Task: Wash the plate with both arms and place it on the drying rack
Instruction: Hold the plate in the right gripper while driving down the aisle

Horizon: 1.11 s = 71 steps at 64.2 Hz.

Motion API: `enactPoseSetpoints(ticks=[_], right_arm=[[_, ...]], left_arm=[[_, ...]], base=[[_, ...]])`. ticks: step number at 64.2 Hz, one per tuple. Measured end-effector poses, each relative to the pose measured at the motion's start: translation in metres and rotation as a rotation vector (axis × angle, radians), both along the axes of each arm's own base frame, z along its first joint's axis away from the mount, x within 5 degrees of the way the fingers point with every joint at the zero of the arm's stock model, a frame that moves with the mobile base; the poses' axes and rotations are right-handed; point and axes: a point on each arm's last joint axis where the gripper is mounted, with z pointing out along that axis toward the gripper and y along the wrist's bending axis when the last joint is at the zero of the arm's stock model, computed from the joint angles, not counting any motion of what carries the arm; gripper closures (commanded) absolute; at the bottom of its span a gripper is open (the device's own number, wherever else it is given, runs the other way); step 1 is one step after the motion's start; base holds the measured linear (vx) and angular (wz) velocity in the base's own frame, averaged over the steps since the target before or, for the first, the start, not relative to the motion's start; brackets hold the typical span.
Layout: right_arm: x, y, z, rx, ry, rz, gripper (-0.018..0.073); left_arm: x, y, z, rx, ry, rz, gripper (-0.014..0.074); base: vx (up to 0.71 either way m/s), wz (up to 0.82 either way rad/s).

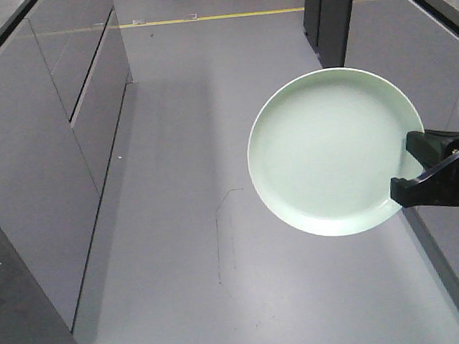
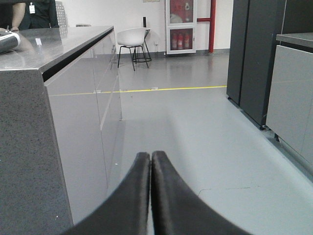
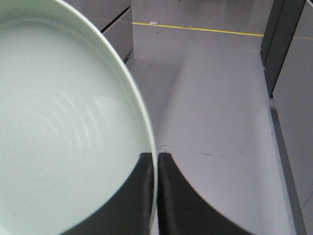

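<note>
Plate [image 1: 332, 151], pale mint, hangs in the front view over bare floor [image 1: 180, 249] between grey cabinets [image 1: 35, 157]. Its face is turned toward the camera, and the jaws of the right arm [image 1: 447, 181] pinch its right rim. Nothing else supports it. With so narrow a bite on one edge, I judge it could swivel or slip out and break on the floor if the arm swings sharply.

Left wrist view: the jaws of the left arm [image 2: 150, 196] are pressed together on nothing, pointing down the aisle beside a grey surface [image 2: 54, 49].

Right wrist view: the plate [image 3: 58, 137] fills the left side, its rim clamped between the two jaws, whose bases are cut off below.

The drying rack shows in no view, and the left arm is absent from the front view.
</note>
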Motion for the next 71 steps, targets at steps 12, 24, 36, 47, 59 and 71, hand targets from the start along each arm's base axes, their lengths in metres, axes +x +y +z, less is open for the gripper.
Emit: enactPoseSetpoints(ticks=[12,24,36,47,59,71], right_arm=[[0.0,0.0,0.0,0.0,0.0,0.0,0.0569],[0.0,0.0,0.0,0.0,0.0,0.0,0.0569],[0.0,0.0,0.0,0.0,0.0,0.0,0.0569],[0.0,0.0,0.0,0.0,0.0,0.0,0.0569],[0.0,0.0,0.0,0.0,0.0,0.0,0.0569],[0.0,0.0,0.0,0.0,0.0,0.0,0.0569]], left_arm=[[0.0,0.0,0.0,0.0,0.0,0.0,0.0602],[0.0,0.0,0.0,0.0,0.0,0.0,0.0602],[0.0,0.0,0.0,0.0,0.0,0.0,0.0602],[0.0,0.0,0.0,0.0,0.0,0.0,0.0602],[0.0,0.0,0.0,0.0,0.0,0.0,0.0602],[0.0,0.0,0.0,0.0,0.0,0.0,0.0602]], base=[[0.17,0.02],[0.18,0.01],[0.2,0.01],[0.22,0.01],[0.22,0.02],[0.22,0.04]])
